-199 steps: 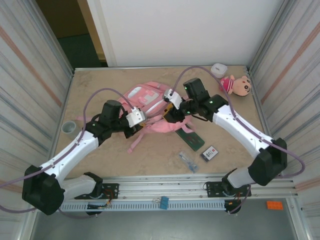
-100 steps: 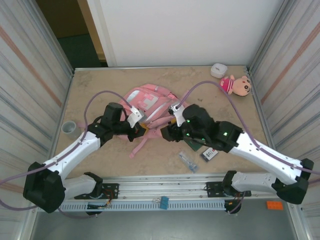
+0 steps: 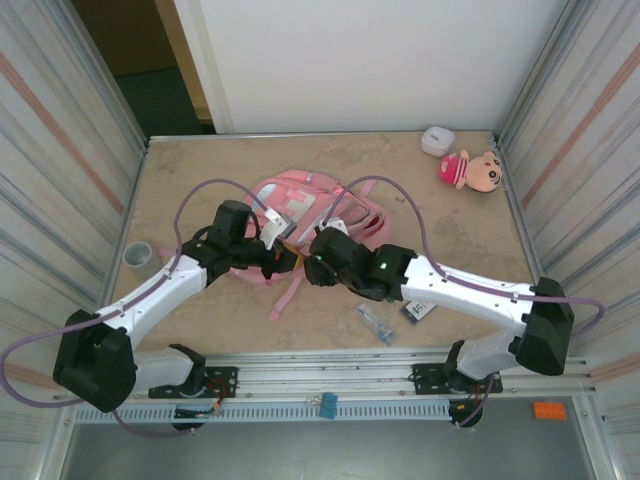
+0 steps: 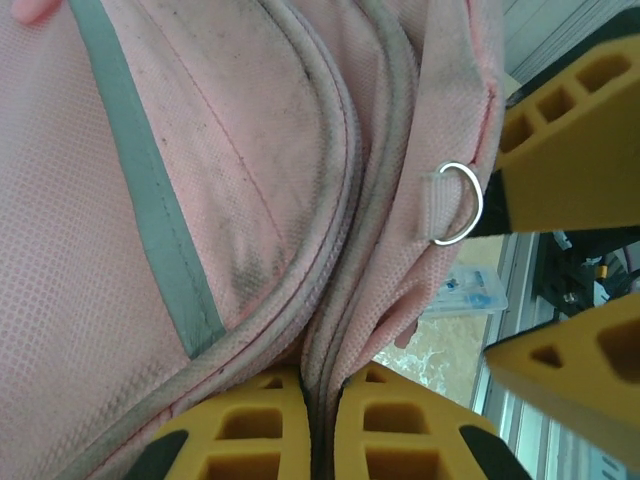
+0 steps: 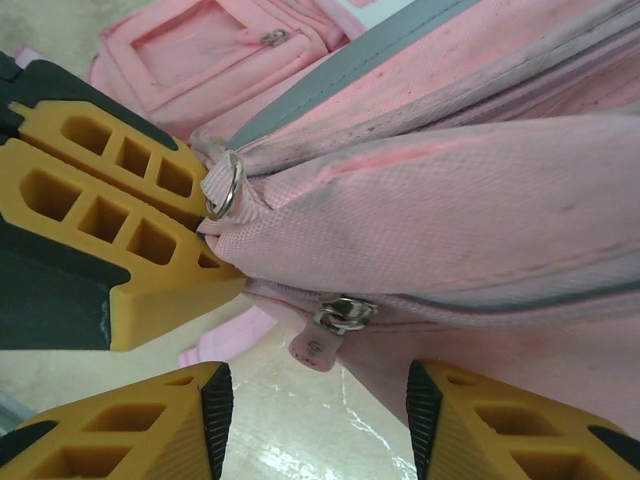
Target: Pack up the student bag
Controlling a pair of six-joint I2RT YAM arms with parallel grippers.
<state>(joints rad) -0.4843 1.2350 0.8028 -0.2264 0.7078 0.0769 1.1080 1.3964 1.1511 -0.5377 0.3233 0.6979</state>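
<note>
Evidently, the large pink fabric backpack (image 3: 300, 205) lay mid-frame in the top view. Its lower edge was pinched from the left by the left gripper (image 4: 318, 388), clenched on the seam, probably to steady the fabric. Just right of it, the right gripper (image 5: 315, 388) stood half parted, its 2 fingers empty beneath the small silver zip pull (image 5: 335, 318), likely poised to take it.

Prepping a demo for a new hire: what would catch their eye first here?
The big pink backpack lies in the middle of the table. The left gripper is clamped on a seam at its near edge, while the right gripper hovers open just short of a zipper pull. A small plush doll lies at the far right corner.
</note>
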